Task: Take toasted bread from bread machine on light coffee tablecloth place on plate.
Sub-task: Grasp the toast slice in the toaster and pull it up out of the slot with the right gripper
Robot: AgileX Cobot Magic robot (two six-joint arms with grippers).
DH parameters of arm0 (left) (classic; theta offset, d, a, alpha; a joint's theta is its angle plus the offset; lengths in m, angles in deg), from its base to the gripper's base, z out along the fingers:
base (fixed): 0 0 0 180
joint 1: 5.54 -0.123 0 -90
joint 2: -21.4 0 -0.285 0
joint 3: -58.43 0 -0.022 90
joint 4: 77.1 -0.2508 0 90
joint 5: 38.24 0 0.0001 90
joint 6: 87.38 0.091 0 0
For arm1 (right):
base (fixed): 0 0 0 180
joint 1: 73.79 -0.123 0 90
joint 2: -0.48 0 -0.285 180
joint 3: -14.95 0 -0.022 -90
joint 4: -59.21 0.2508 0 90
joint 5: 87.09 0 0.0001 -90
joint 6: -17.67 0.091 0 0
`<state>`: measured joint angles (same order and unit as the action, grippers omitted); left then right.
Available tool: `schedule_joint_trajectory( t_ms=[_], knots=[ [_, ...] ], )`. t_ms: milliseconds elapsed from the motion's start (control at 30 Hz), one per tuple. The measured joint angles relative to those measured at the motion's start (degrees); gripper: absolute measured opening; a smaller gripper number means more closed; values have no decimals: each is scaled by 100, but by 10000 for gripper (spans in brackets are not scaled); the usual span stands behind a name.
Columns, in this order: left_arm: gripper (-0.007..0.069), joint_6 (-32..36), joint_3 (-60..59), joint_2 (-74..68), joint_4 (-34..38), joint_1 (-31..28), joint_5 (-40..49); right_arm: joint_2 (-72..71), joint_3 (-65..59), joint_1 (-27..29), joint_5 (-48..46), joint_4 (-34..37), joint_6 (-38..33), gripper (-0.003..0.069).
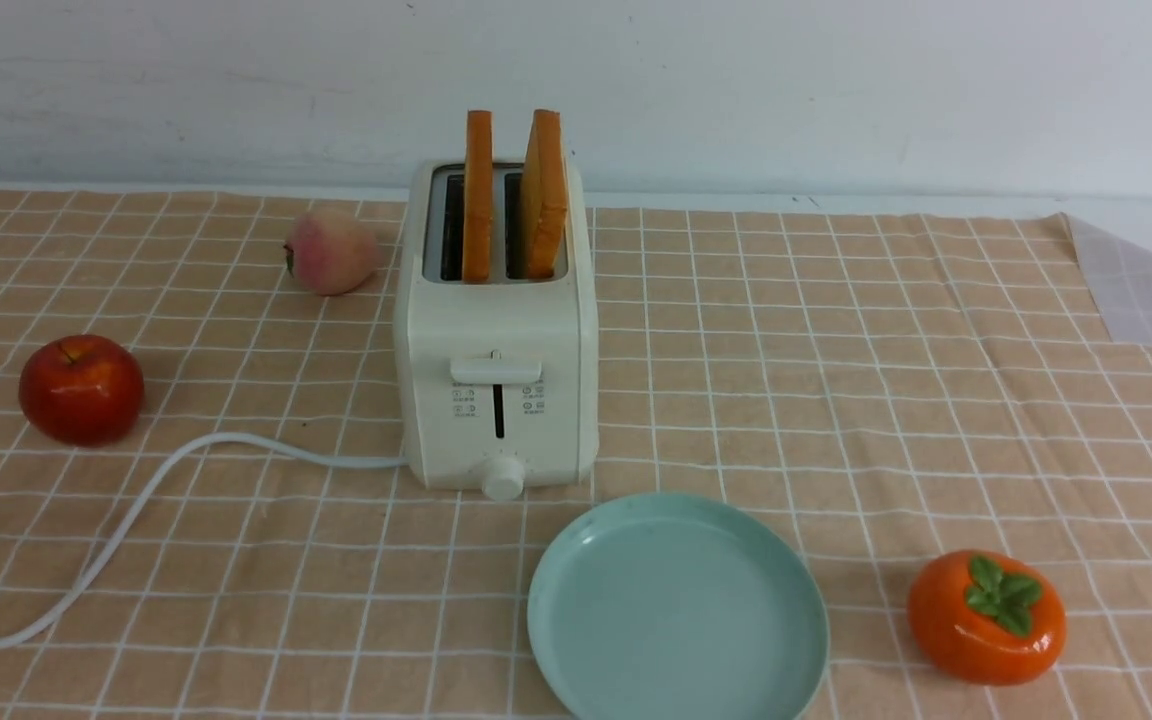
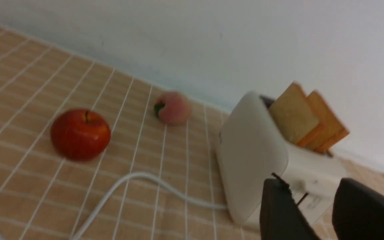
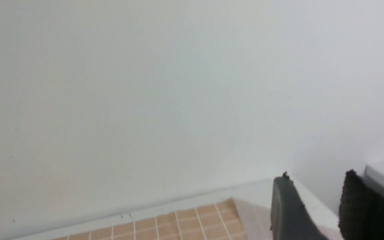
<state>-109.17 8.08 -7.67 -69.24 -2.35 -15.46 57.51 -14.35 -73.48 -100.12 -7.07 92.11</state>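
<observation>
Two slices of toasted bread [image 1: 477, 195] [image 1: 545, 193] stand upright in the slots of the cream-white bread machine [image 1: 496, 380] on the light coffee tablecloth [image 1: 836, 400]. The pale blue-green plate [image 1: 676, 610] lies empty in front of it, slightly to the right. Neither arm shows in the front view. In the left wrist view my left gripper [image 2: 312, 190] is open and empty, off to the side of the bread machine [image 2: 255, 150] and below its toast [image 2: 293, 116]. In the right wrist view my right gripper [image 3: 315, 186] is open and empty, facing the white wall.
A red apple [image 1: 81, 388] and a peach [image 1: 331, 251] lie left of the bread machine. Its white cord [image 1: 156, 480] runs left across the cloth. An orange persimmon [image 1: 986, 617] sits right of the plate. The cloth's corner [image 1: 1136, 290] is folded over at the far right.
</observation>
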Motion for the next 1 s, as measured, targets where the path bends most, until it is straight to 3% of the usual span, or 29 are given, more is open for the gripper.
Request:
schedule_joint_trajectory(
  t_ms=[233, 333, 433, 533, 567, 633, 667, 733, 767, 800, 833, 900, 933, 967, 1000],
  knots=[
    [238, 0, 103, -527, -62, 0, 177, 706, 0, 0, 169, 1073, -145, 239],
    [238, 0, 103, -679, -174, 0, -114, 1144, 0, 0, 296, 950, -1115, 239],
    [238, 0, 114, -724, -194, 0, -173, 1602, 44, 0, -208, 910, -1519, 239],
    [238, 0, 114, -735, -195, 0, -152, 2149, 115, 0, -956, 1679, -1519, 239],
    [238, 0, 114, -735, -195, 0, -152, 2438, 146, -18, -1310, 2412, -1770, 239],
    [238, 0, 114, -735, -195, 0, -152, 2625, 169, -59, -1497, 3016, -2130, 239],
    [238, 0, 114, -743, -189, 0, -152, 2910, 213, -190, -1695, 4227, -3041, 239],
    [238, 0, 114, -782, -189, 0, -148, 3158, 352, -370, -1897, 5555, -4364, 239],
    [238, 0, 114, -801, -189, 0, -148, 3209, 396, -413, -1947, 5859, -4840, 239],
    [238, 0, 114, -880, -189, 0, -148, 3365, 605, -551, -2108, 6908, -5960, 239],
    [238, 0, 114, -907, -189, 0, -148, 3385, 605, -571, -2131, 7057, -5960, 239],
    [238, 0, 114, -1066, -56, 0, -115, 3558, 985, -778, -2316, 9031, -7994, 239],
    [238, 0, 114, -1089, -40, 0, -106, 3558, 1007, -807, -2303, 9169, -8121, 239],
    [238, 0, 114, -1190, 100, 0, -55, 3572, 1142, -899, -2174, 10127, -9071, 239],
    [238, 0, 114, -1269, 219, 0, -17, 3577, 1212, -948, -2054, 10669, -9515, 239]
  ],
)
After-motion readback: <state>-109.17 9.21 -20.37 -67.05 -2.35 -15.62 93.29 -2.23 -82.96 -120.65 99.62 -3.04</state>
